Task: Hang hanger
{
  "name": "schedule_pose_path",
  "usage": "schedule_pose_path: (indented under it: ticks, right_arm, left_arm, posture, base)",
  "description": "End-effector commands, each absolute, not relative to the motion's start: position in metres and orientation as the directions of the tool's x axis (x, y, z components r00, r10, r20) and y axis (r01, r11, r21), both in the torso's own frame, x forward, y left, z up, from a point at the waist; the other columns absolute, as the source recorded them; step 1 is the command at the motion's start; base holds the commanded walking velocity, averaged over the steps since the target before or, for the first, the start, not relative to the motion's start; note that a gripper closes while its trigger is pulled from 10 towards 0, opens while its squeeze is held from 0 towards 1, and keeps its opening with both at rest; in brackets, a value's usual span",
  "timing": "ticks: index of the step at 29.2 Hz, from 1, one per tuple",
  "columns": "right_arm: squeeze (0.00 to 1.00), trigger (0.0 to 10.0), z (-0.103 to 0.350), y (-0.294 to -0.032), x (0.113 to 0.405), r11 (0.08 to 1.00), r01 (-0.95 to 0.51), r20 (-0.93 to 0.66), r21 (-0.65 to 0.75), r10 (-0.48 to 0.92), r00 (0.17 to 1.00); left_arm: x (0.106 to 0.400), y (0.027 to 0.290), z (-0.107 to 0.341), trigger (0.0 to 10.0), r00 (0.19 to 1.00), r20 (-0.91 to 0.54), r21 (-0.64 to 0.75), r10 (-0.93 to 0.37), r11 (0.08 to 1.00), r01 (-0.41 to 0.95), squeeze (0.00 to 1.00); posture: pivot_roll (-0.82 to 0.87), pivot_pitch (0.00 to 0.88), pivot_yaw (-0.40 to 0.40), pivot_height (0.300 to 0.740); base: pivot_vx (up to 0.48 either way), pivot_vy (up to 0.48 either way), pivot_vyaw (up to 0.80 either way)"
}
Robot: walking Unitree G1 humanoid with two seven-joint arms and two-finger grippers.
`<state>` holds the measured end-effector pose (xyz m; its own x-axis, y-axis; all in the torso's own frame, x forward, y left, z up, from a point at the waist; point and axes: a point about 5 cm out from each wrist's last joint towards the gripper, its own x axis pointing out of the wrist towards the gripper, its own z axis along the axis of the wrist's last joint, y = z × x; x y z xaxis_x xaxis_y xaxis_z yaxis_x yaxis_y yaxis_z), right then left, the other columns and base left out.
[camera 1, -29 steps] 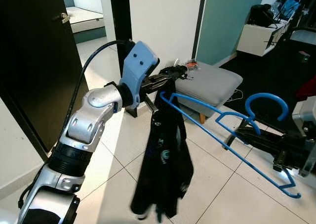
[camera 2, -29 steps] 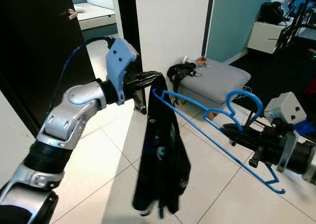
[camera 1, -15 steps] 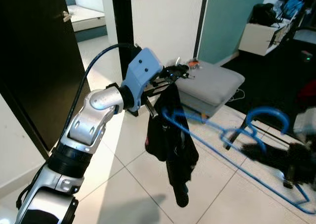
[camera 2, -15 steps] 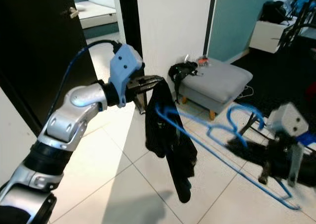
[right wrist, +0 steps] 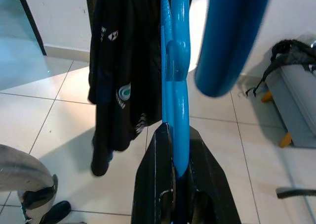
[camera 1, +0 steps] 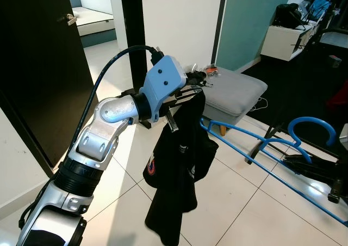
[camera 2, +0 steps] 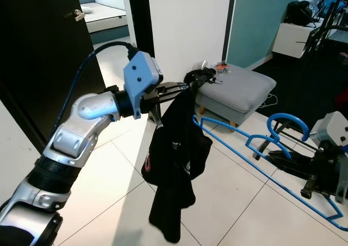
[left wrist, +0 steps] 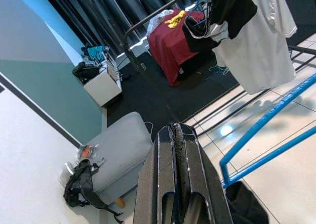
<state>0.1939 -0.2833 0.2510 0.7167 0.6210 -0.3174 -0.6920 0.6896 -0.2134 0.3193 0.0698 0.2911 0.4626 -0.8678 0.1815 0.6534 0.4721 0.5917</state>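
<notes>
- Blue hanger (camera 2: 255, 164) is held out low over the tiled floor (camera 2: 109, 197), its far end just beside the black shirt (camera 2: 174, 164).
- Right gripper (right wrist: 174, 184) is clamped on the hanger near its hook.
- Left gripper (left wrist: 175, 150), fingers pressed together, pinches the shirt's top.
- Grey stool (camera 2: 239, 88) stands behind.

Left gripper (camera 2: 182, 87) tips are in plain view, with the black garment (camera 2: 173, 159) hanging from them. Blue hanger (camera 1: 261, 148) near end runs off the frame edge; its hook (right wrist: 232, 36) is blurred in my right wrist view. Print on the garment is too small to read.
</notes>
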Motion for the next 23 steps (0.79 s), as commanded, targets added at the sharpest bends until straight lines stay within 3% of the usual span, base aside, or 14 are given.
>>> schedule_pose_path:
  ticks: [1,18,23]
  right_arm:
    - [0.00,10.0,0.254,-0.277,0.194,0.667,-0.711,-0.306,-0.222,0.645,0.700]
    - [0.00,10.0,0.258,-0.270,0.188,0.605,-0.772,-0.288,-0.196,0.717,0.635]
    - [0.00,10.0,0.258,-0.280,0.182,0.617,-0.764,-0.326,-0.190,0.694,0.641]
  left_arm:
    - [0.315,0.070,0.293,10.0,0.442,0.180,0.622,-0.879,0.450,0.641,0.00]
    - [0.316,0.070,0.288,10.0,0.439,0.136,0.693,-0.888,0.402,0.599,0.00]
    - [0.324,0.081,0.282,10.0,0.480,0.074,0.746,-0.874,0.368,0.555,0.00]
  posture:
    - [0.09,0.000,0.032,0.740]
    - [0.09,0.000,0.030,0.740]
    - [0.08,0.000,0.034,0.740]
  base:
    - [0.000,0.000,0.00]
    - [0.000,0.000,0.00]
    - [0.000,0.000,0.00]
